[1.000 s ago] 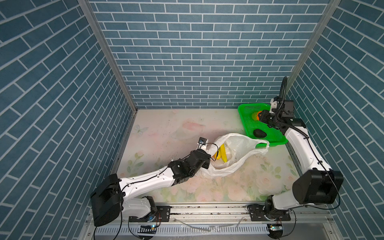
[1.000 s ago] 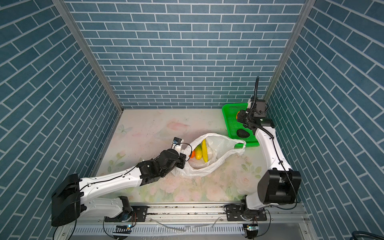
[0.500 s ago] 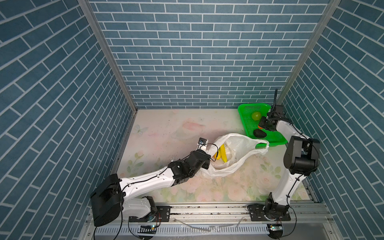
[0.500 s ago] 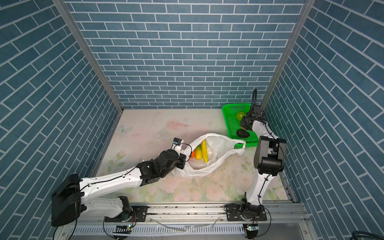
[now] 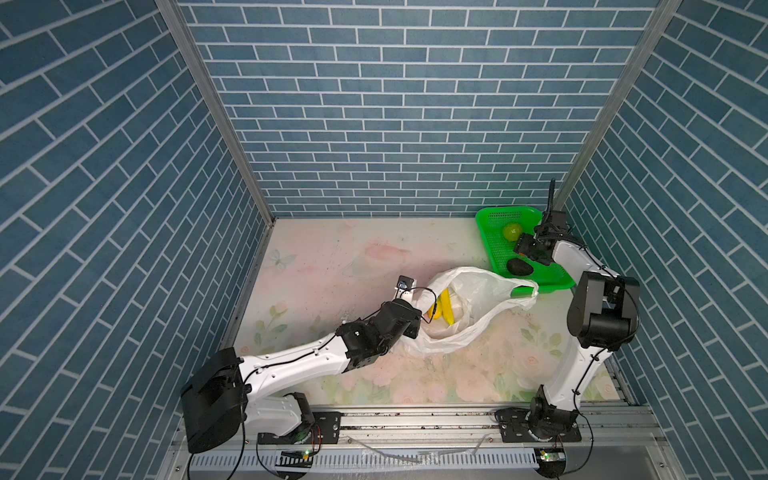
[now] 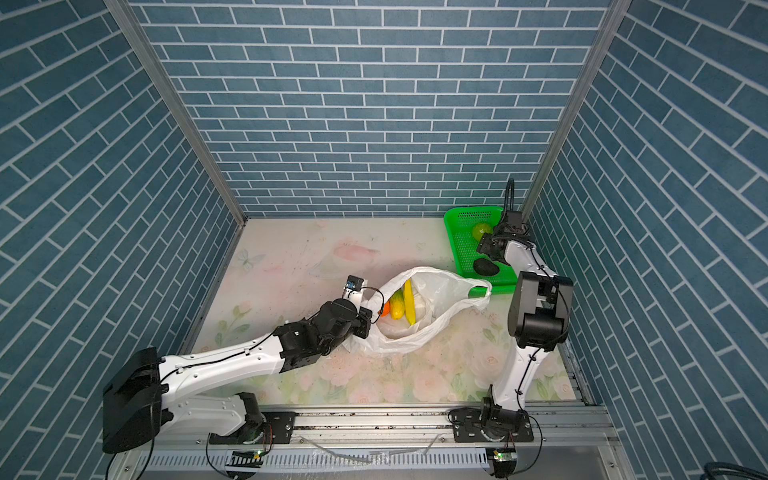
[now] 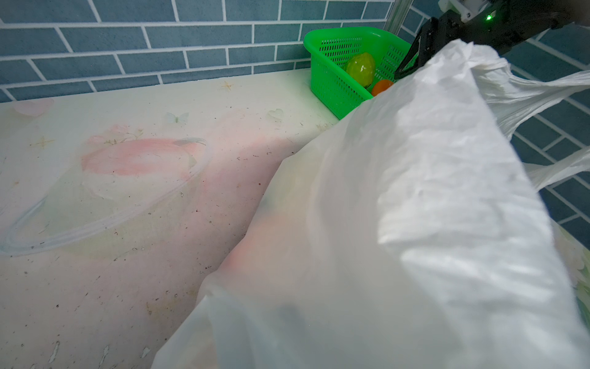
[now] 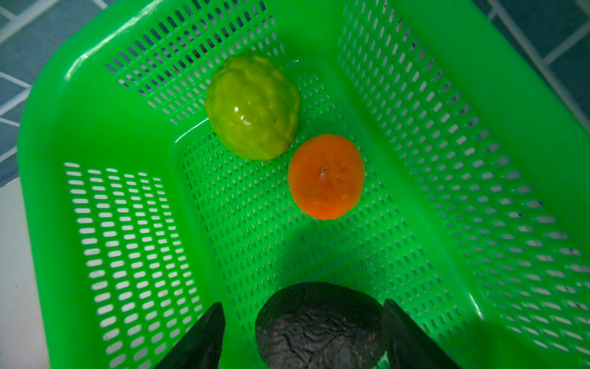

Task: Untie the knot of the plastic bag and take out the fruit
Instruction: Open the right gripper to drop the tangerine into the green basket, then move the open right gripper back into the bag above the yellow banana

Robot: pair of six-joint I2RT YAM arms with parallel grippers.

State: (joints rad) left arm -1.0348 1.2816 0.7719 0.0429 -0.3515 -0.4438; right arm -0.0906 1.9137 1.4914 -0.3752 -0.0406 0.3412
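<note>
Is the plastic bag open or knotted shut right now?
Open. In both top views the plastic bag gapes wide at its mouth. The banana and another yellow fruit lie bare inside, and nothing ties it shut.
</note>
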